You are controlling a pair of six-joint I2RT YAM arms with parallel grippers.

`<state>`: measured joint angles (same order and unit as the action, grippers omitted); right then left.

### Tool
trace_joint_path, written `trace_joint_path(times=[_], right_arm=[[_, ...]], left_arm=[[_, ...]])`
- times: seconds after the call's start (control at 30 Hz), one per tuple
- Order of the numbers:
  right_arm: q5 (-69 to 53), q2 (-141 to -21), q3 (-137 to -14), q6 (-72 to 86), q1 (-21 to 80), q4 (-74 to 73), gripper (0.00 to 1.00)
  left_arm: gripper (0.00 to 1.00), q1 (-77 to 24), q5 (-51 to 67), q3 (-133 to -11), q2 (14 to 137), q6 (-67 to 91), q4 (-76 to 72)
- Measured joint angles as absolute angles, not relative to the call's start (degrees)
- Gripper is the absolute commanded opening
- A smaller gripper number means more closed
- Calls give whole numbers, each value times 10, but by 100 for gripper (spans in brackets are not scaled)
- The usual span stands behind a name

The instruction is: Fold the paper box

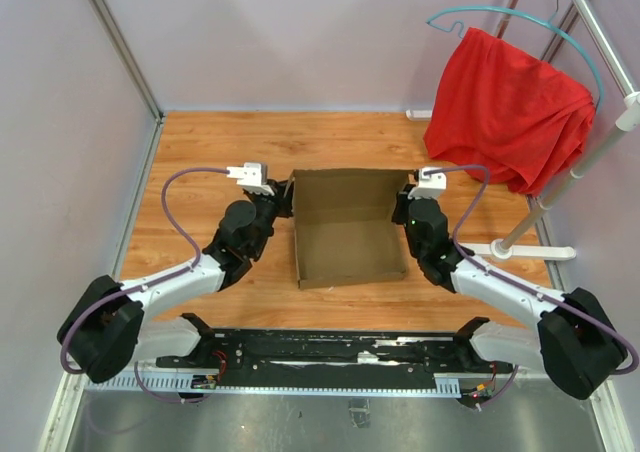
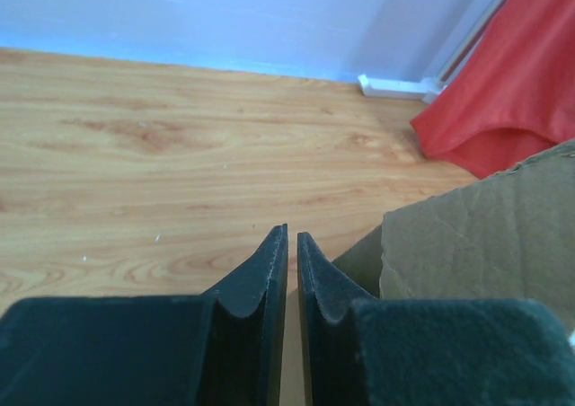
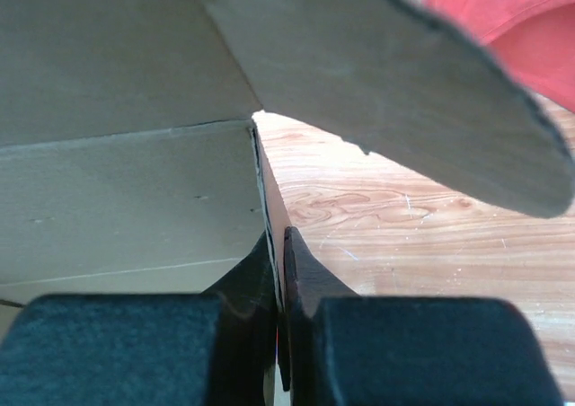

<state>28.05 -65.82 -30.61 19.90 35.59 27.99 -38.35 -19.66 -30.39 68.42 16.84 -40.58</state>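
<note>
Right gripper [image 3: 280,240] fingers clamped on paper box [image 1: 345,227] side wall, at box's 3 o'clock. Left gripper [image 2: 291,237] at box's 10 o'clock corner, fingers nearly together, thin slit; can't tell if cardboard is pinched. Box open-topped, mid wooden table [image 1: 200,142], bare floor showing. Red cloth [image 1: 510,112] at 2 o'clock.

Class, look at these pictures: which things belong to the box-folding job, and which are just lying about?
Belongs to the job: paper box; right gripper, pinching the box's side wall; left gripper, beside the box.
Just lying about: red cloth; teal hanger; white rack pole.
</note>
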Motion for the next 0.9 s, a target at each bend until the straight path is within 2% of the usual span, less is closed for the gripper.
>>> trace_joint_path(times=[0.27, 0.5, 0.9], right_arm=[[344, -616, -237, 181, 421, 343, 1], [356, -584, -188, 184, 435, 385, 1], [382, -552, -177, 195, 440, 362, 1]], left_arm=[[12, -384, -183, -214, 635, 199, -414], [11, -390, -164, -153, 551, 243, -397], [7, -429, -119, -142, 514, 289, -321]])
